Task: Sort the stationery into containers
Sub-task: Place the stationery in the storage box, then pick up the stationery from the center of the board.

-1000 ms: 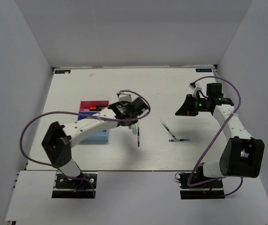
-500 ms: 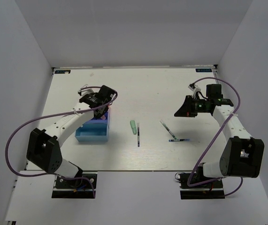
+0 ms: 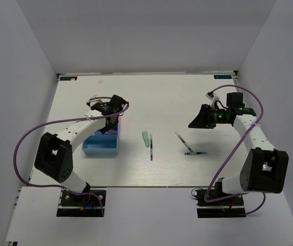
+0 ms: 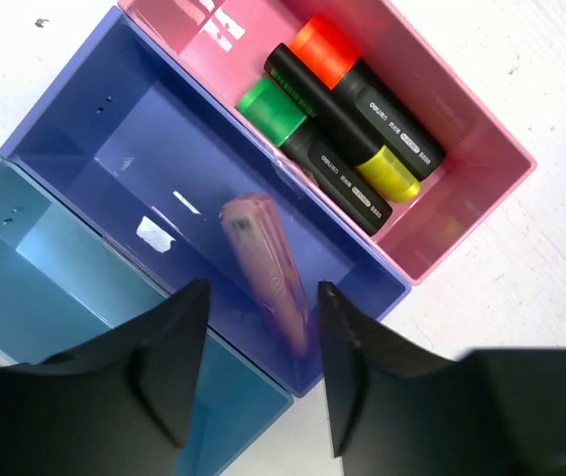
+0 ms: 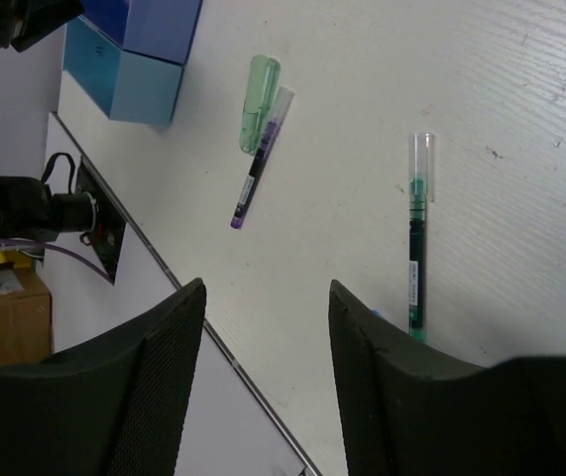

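Observation:
In the left wrist view my left gripper hangs open over the trays. A pink highlighter, blurred, lies between its jaws inside the dark blue tray, touching neither finger. The magenta-pink tray holds black highlighters with orange, green and yellow caps. The light blue tray shows nothing inside. My right gripper is open above the table, with nothing between its fingers. Below it lie a pastel green highlighter, a purple-tipped pen and a green pen.
From above, the trays sit at the table's left under my left gripper. The green highlighter and a pen lie mid-table. Two more pens lie below my right gripper. White walls enclose the table.
My left arm swung from mid-table to the trays with the pink highlighter, then opened its jaws and let it go. My right gripper went from shut to open.

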Action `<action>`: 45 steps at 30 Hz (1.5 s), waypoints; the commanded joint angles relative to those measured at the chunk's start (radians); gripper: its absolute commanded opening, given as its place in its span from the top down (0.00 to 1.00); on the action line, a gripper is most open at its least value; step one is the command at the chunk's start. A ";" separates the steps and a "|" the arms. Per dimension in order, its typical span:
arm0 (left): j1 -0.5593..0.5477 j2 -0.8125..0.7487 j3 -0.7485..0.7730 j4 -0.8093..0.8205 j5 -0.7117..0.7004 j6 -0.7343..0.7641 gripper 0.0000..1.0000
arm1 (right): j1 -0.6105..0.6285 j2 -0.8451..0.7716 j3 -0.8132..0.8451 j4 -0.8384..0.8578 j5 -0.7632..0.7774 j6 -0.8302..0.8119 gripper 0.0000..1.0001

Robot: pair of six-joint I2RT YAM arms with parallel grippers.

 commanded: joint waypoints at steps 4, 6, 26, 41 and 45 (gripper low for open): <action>0.013 -0.017 0.036 0.002 -0.065 -0.057 0.36 | -0.006 0.012 0.030 -0.039 -0.049 -0.031 0.44; 0.019 -0.023 0.034 0.002 -0.059 -0.049 0.40 | -0.008 0.010 0.028 -0.039 -0.051 -0.031 0.44; -0.274 0.331 0.349 0.057 0.393 0.499 0.42 | -0.003 0.067 0.068 -0.098 0.193 -0.034 0.44; -0.282 0.454 0.345 0.086 0.378 0.384 0.39 | -0.006 0.075 0.074 -0.104 0.158 -0.041 0.42; -0.282 0.476 0.336 0.093 0.358 0.338 0.39 | -0.006 0.073 0.074 -0.108 0.154 -0.044 0.42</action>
